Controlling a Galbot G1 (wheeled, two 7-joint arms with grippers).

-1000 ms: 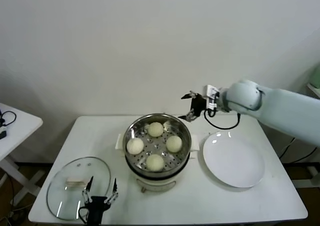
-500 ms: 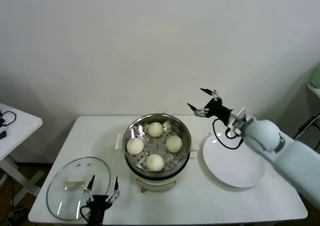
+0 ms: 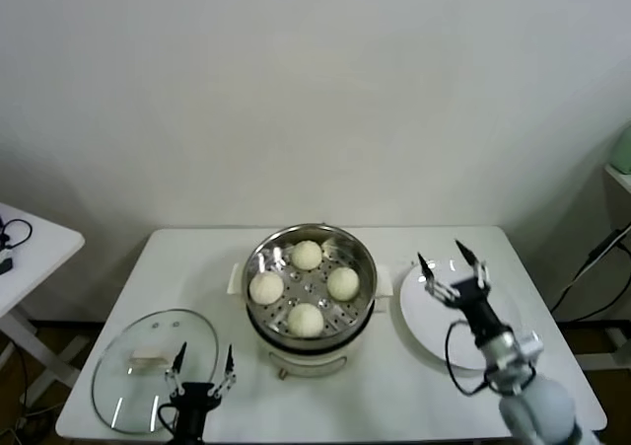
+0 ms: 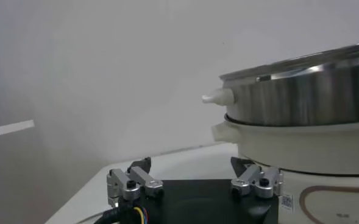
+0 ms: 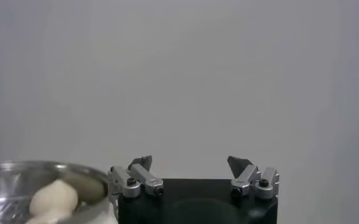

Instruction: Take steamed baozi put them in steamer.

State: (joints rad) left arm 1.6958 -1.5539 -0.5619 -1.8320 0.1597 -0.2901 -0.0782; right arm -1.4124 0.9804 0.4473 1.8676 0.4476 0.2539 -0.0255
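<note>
My right gripper (image 3: 452,264) is moving above the white plate (image 3: 498,351), jaws spread wide and carrying nothing, while all four steamed baozi (image 3: 307,255) are sitting in the steamer (image 3: 367,285), so I am judging the loading finished and already making a quick retreat clear of the plate's rim. The left gripper (image 3: 202,368) is idling open beside the glass lid (image 3: 128,386), which is lying near the steamer.

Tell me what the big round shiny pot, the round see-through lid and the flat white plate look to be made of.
The big round shiny steamer pot: likely polished stainless steel; its wall mirrors the room and its tray is perforated. The round see-through lid: apparently glass, since the table shows through inside a thin rim. The flat white plate: glossy, with small highlights; glazed ceramic or hard plastic, hard to tell which.
</note>
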